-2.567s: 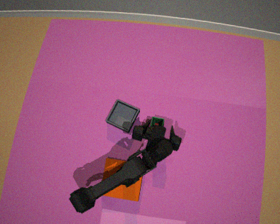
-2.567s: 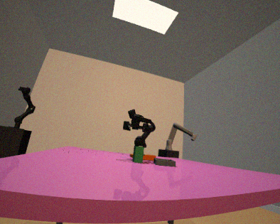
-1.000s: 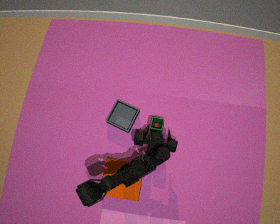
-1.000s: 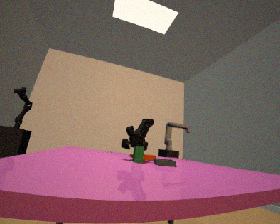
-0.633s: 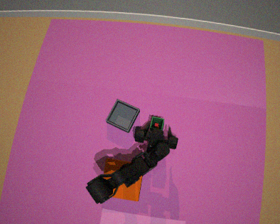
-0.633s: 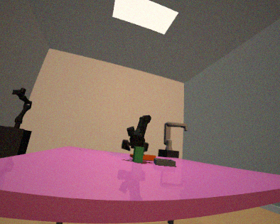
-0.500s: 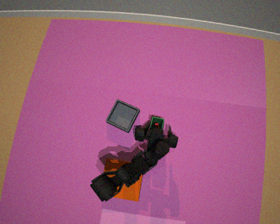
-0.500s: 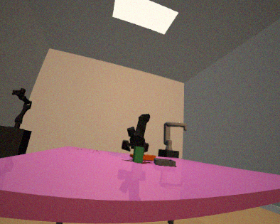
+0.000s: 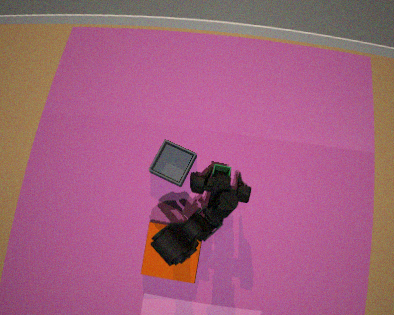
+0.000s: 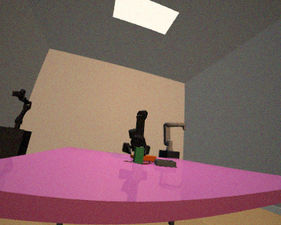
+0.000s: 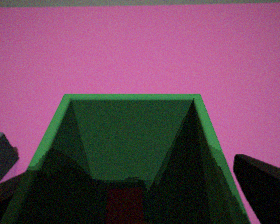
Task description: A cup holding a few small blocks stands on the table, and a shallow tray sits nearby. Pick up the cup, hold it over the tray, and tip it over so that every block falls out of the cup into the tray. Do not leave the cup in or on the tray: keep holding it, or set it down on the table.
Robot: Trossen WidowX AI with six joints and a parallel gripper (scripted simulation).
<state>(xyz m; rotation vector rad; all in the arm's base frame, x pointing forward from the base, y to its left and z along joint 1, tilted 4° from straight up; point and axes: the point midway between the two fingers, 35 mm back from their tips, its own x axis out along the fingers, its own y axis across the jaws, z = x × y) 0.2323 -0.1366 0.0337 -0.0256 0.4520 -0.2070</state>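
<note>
Black pincer [image 9: 225, 173] [image 10: 137, 152] [image 11: 127, 186]: opened nearly to full width, gripping nothing, one finger on either side of the green cup [image 9: 222, 167] [image 10: 139, 155] [image 11: 132, 97]. Cup: upright on the pink table [image 9: 287, 104] [image 10: 98, 178] [image 11: 225, 50], with a dark red block [image 11: 125, 205] inside. Nearby, apart from the cup: shallow grey tray [image 9: 173, 162] [image 10: 165, 163] [image 11: 7, 156]. Farther out: orange square [image 9: 162, 274] [image 10: 150, 158] beneath the arm.

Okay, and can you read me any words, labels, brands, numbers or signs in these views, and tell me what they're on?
There are none that I can read: no lettering shows on the green cup, the tray or the robot arm.
</note>
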